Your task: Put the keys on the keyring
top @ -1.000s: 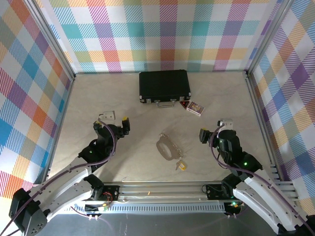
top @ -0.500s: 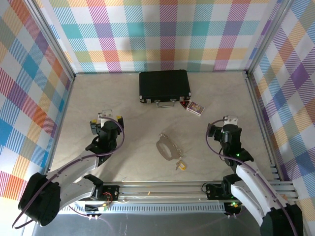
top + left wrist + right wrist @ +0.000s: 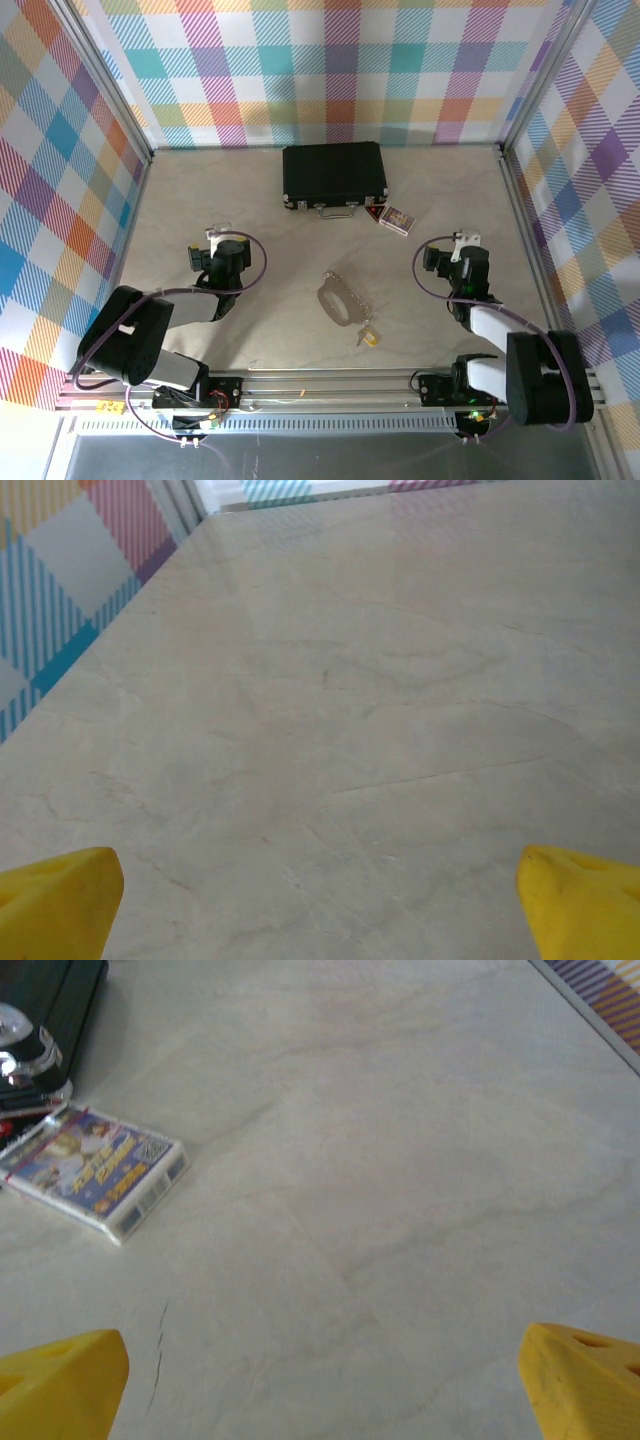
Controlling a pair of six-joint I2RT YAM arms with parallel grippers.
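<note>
A: Item one, the keyring?
B: Thin silvery loop, irregular oval, lying flat on the tabletop. It sits between the two arms, on the near side of the black case and well apart from it.

A: Item two, the keys?
B: One small piece with a yellow head, lying just beside the loop's near right end. Too small in the top view to tell whether it touches the loop or hangs on it.

A: Left claw?
B: Jaws wide apart and holding nothing. Its yellow fingertips sit at the two lower corners of the wrist view with bare marbled tabletop between them. From above, it is left of the loop and well apart from it.

A: Right claw?
B: Likewise spread wide and empty, with a yellow fingertip at each lower corner. It is right of the loop and well apart from it.

A: Other stock?
B: A small printed card box lying flat, just beside the case's near right corner. The case is closed and lies flat at the far middle, with its handle on the near side.
</note>
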